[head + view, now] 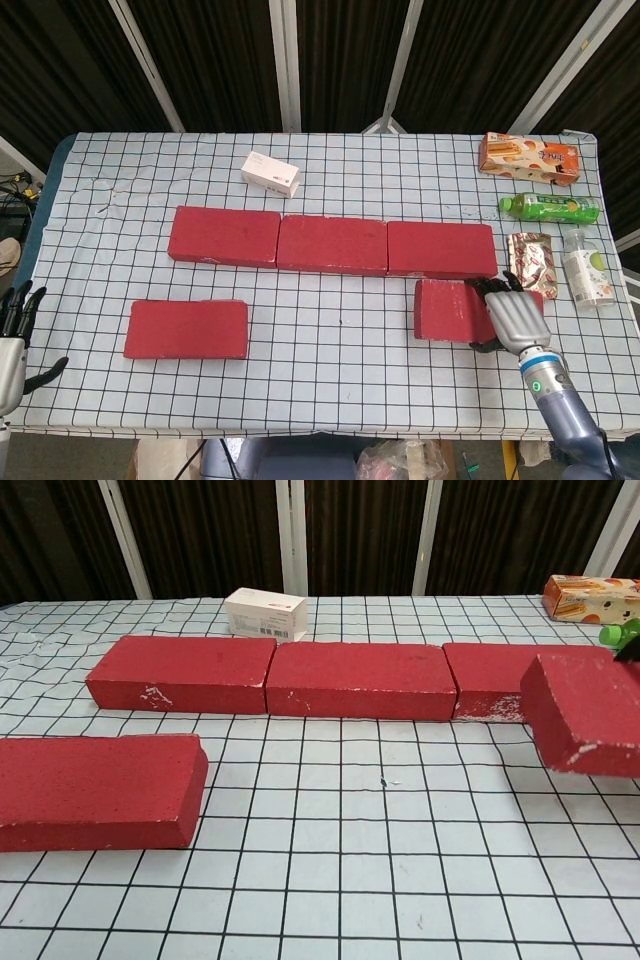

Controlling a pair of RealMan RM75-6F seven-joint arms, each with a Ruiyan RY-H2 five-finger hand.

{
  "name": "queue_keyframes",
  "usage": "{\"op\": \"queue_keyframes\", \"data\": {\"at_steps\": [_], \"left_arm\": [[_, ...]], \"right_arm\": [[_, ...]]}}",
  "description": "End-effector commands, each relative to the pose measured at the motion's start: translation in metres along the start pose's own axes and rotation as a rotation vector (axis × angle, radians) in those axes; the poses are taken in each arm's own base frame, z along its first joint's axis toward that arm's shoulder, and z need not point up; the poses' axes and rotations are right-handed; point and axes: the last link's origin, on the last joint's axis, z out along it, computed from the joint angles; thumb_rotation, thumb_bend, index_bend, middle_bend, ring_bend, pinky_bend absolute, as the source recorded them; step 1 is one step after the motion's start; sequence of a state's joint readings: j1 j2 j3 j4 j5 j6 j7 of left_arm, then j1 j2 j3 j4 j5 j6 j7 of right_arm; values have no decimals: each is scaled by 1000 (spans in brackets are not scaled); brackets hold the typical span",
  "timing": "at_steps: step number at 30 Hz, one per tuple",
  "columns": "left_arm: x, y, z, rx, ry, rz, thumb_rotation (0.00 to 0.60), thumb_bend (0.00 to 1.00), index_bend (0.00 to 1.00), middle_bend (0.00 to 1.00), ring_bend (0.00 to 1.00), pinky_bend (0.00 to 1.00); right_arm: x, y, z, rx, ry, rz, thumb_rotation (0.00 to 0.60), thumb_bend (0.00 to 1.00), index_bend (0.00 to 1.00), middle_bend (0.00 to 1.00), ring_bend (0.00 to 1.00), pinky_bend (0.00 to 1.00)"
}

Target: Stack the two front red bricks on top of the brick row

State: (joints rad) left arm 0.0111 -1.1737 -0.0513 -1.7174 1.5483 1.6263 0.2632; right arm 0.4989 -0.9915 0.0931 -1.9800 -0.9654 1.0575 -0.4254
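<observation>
Red right front brick (450, 310) gripped by right hand (512, 318), lifted off tabletop (340, 370), just before row's right brick (441, 249), long axis parallel to row; left front brick (187, 329) lying nearer idle, spread-fingered left hand (12, 345).

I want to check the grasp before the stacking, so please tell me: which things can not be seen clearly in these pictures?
- Right robot hand: the chest view cuts it off at the right edge; the head view shows only its back, so finger contact under the lifted brick is hidden.
- Left robot hand: the head view's left edge crops it.
- Right row brick: the lifted brick hides part of it in the chest view.
</observation>
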Motion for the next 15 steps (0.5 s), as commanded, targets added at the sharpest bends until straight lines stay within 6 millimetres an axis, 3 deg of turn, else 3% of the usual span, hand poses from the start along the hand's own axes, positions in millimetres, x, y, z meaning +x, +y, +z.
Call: {"op": "queue_keyframes", "data": {"at_steps": [1, 6, 9, 15], "left_arm": [[-1, -1, 2, 6, -3, 3, 600, 0, 86, 0, 0, 220], [-2, -3, 4, 26, -2, 10, 600, 0, 86, 0, 0, 220], [-1, -3, 6, 28, 8, 15, 600, 0, 86, 0, 0, 220], [-1, -4, 8, 46, 28, 23, 600, 0, 86, 0, 0, 220]], "right_arm": [[41, -16, 12, 13, 41, -38, 600, 153, 206, 224, 209, 0], [80, -47, 41, 28, 18, -105, 600, 153, 213, 231, 211, 0], [99, -76, 64, 42, -17, -108, 600, 153, 214, 231, 212, 0], [115, -119, 108, -10, -72, -122, 600, 153, 214, 232, 212, 0]]}}
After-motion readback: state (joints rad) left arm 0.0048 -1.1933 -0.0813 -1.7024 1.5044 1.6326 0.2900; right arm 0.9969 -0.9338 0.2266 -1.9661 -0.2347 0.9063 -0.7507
